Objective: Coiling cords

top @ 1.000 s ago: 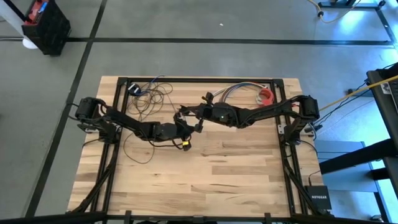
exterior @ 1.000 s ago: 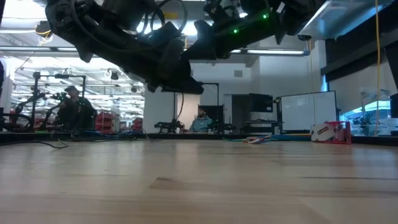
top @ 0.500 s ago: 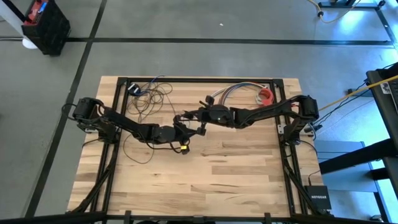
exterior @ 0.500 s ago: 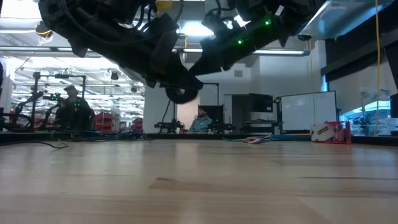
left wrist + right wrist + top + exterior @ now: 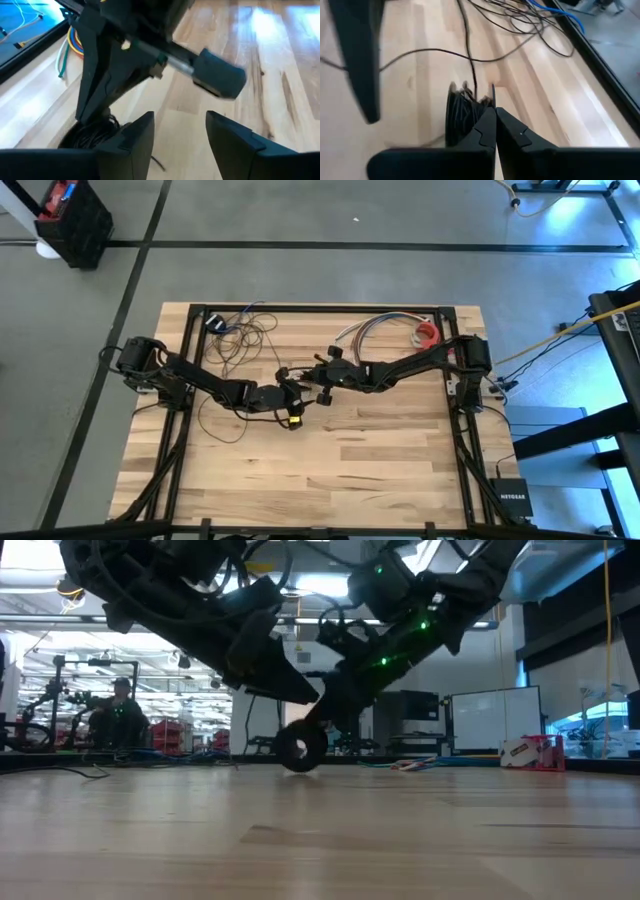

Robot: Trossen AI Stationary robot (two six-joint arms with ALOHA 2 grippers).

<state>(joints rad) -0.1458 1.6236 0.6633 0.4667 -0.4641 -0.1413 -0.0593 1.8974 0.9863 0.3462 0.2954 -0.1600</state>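
Item: cords (image 5: pixel 462 112), thin dark wire. Wound part held as a small coil just above the table (image 5: pixel 380 450) near its middle; loose loops (image 5: pixel 240 330) trail to the far left corner.
Right pincer (image 5: pixel 495 125): clenched on the coil's edge.
Left pincer (image 5: pixel 175 135): released, fingers spread, empty, just beside the coil.
Step in hand: handover between winds, by appearance.
Next move: likely calls for the left pincer to gather more slack and lay another turn.
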